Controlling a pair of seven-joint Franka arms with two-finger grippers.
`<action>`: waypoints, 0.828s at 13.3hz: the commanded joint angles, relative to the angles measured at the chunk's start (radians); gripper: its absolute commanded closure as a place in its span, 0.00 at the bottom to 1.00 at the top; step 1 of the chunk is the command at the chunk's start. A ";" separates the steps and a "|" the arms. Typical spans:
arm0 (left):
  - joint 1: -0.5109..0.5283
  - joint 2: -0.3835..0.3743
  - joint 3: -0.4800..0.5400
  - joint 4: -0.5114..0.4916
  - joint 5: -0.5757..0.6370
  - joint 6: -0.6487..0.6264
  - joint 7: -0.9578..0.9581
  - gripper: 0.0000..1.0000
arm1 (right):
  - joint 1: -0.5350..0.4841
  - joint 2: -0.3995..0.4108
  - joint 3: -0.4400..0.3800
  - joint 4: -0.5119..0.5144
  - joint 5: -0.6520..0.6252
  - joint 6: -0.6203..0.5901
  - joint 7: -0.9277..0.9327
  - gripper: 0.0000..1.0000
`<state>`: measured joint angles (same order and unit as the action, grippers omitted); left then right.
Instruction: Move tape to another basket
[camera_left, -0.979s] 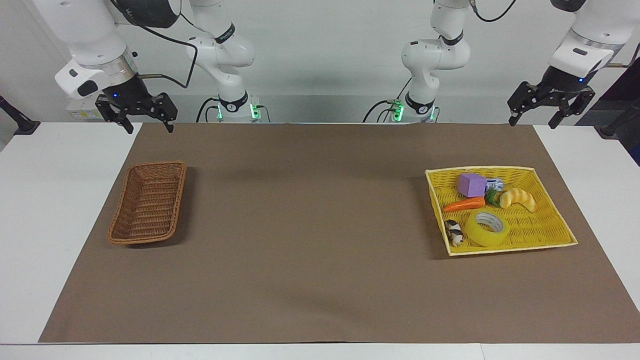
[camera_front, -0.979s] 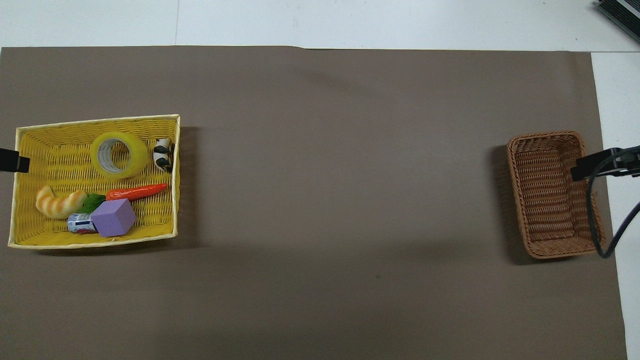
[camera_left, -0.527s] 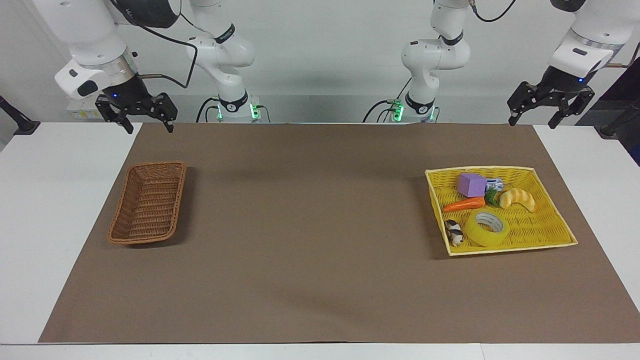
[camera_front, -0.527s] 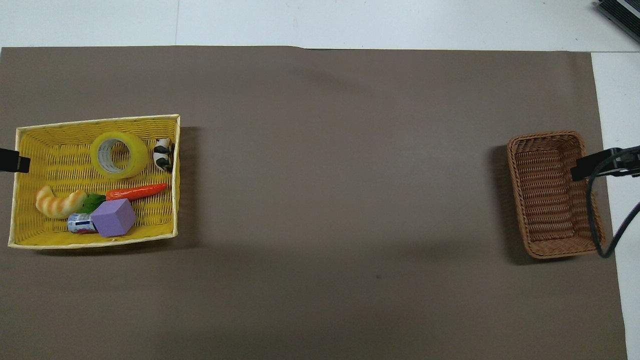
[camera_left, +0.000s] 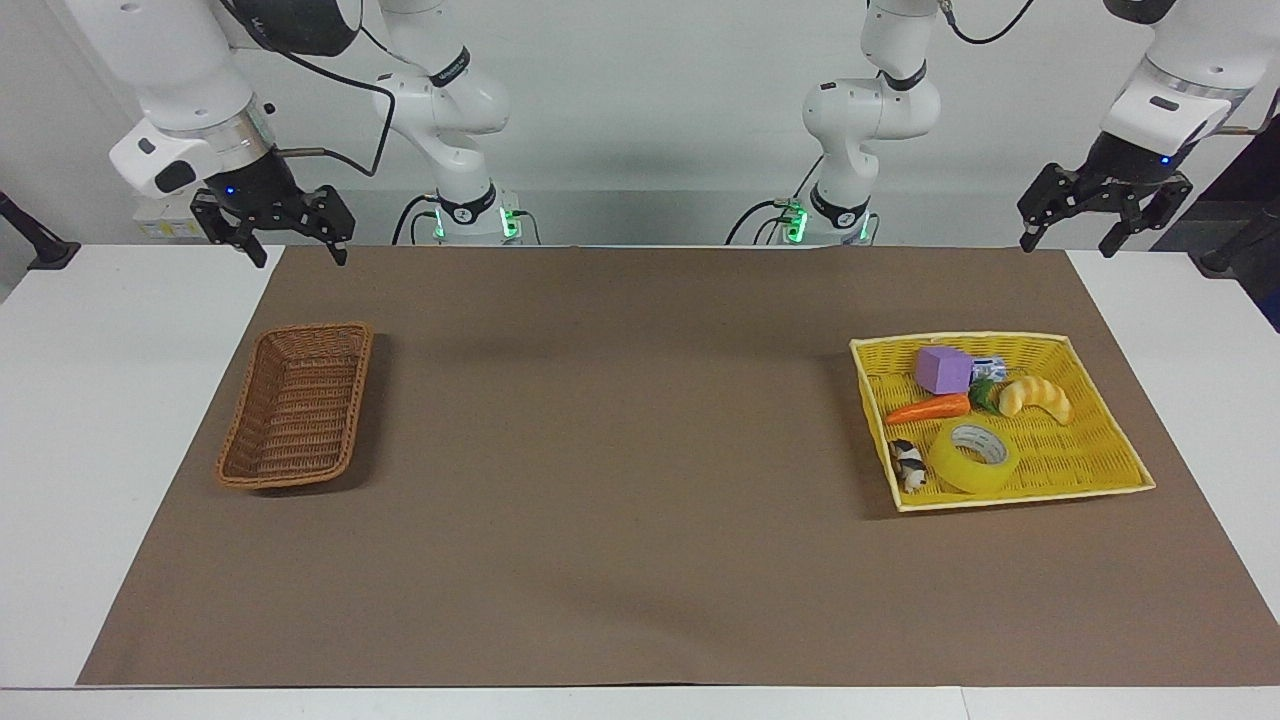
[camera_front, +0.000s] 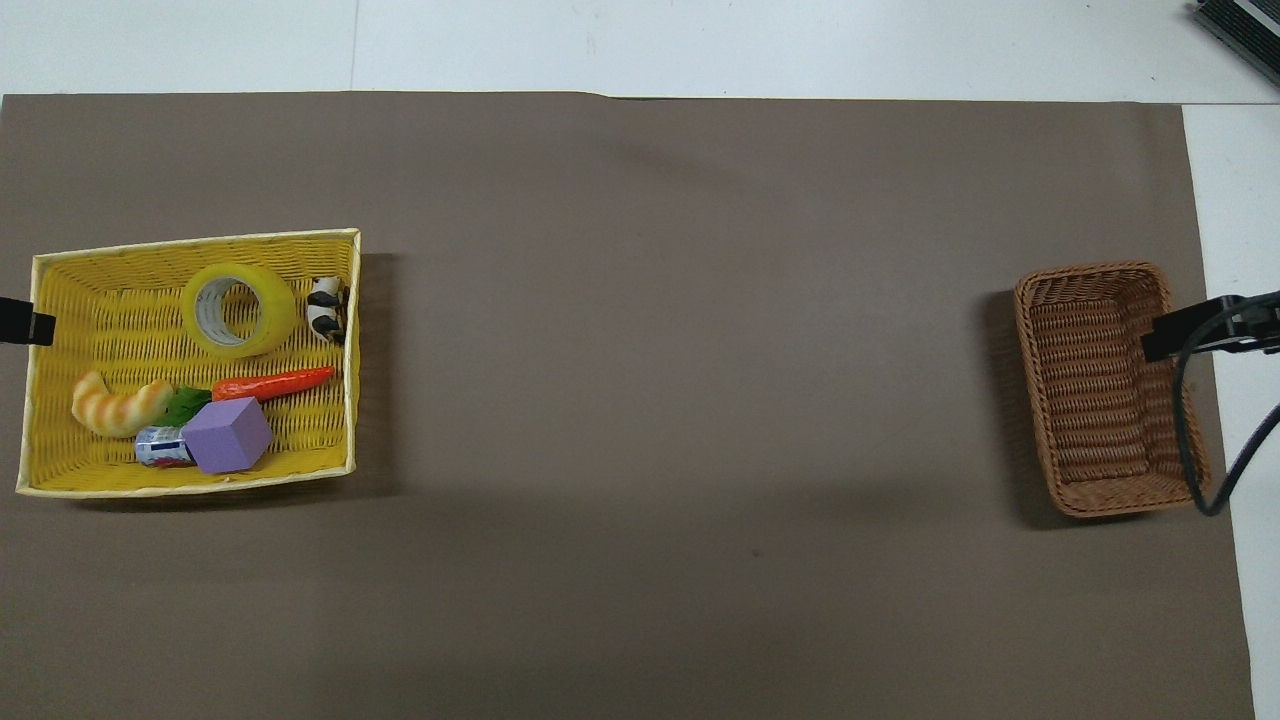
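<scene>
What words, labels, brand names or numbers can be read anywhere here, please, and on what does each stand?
None can be read.
Small can in the yellow basket: blue and white label, print too small to read.
Tape: markings inside its core, too blurred to read.
Arm bands: lettering too small to read.

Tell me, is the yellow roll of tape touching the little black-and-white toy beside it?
Apart. The overhead view shows a strip of yellow woven basket floor between the yellow roll of tape and the black-and-white toy.

tape (camera_left: 972, 457) in basket (camera_left: 1100, 478), beside carrot (camera_left: 928, 408)
</scene>
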<state>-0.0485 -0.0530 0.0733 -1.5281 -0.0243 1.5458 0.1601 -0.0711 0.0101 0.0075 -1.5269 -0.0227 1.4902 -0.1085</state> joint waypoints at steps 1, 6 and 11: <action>-0.016 -0.004 0.013 -0.001 -0.002 -0.013 -0.010 0.00 | -0.003 -0.018 0.003 -0.018 0.012 0.004 0.016 0.00; -0.016 -0.005 0.008 -0.004 -0.002 0.000 -0.010 0.00 | -0.003 -0.018 0.003 -0.018 0.013 0.004 0.016 0.00; -0.018 -0.005 0.006 -0.015 -0.003 0.029 -0.007 0.00 | -0.003 -0.018 0.003 -0.018 0.013 0.004 0.016 0.00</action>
<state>-0.0492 -0.0528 0.0694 -1.5287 -0.0243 1.5481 0.1592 -0.0711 0.0101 0.0075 -1.5269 -0.0227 1.4901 -0.1085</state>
